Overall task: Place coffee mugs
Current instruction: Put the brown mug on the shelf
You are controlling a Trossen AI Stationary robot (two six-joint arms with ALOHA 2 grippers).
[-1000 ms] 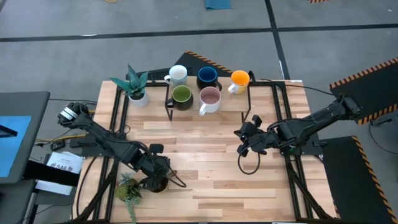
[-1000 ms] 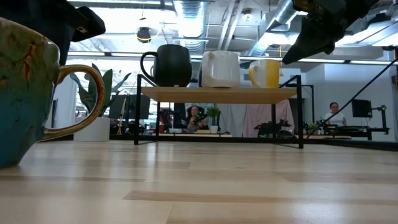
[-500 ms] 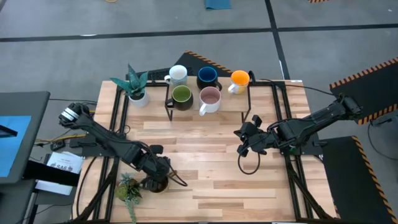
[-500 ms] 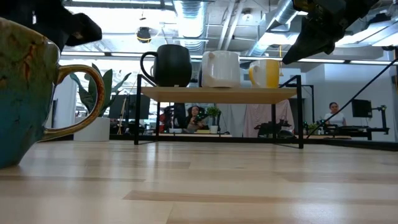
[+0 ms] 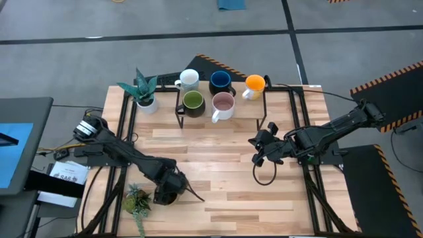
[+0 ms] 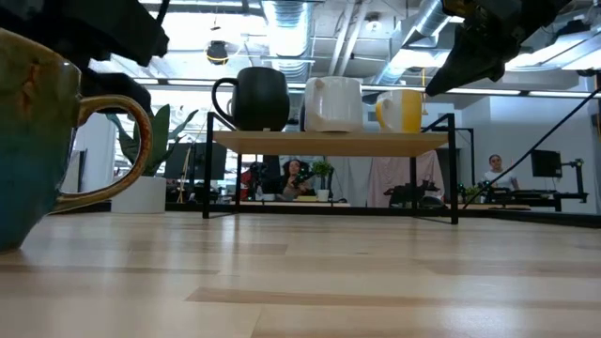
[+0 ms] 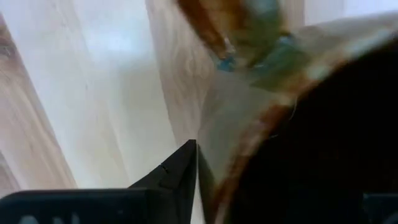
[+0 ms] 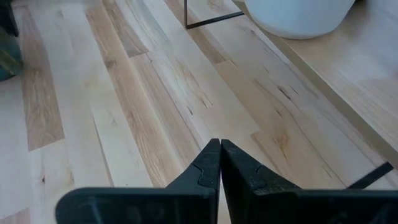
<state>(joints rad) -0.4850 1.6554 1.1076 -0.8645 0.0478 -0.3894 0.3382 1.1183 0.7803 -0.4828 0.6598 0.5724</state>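
Your left gripper (image 5: pixel 166 192) is closing on the brown mug's (image 6: pixel 38 141) rim at the table's (image 5: pixel 225 192) near-left; five mugs (image 5: pixel 221 96) sit on the rack (image 6: pixel 329 143); your right gripper (image 8: pixel 220 163), fingers closed, hovers mid-table.

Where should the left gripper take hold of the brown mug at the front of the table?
Probably the rim wall, coming straight down from above. The brown mug stands upright with its mouth open, and the left gripper is right over it, at the rim. The handle is a thin loop jutting sideways, a poorer hold. The right gripper waits mid-table.
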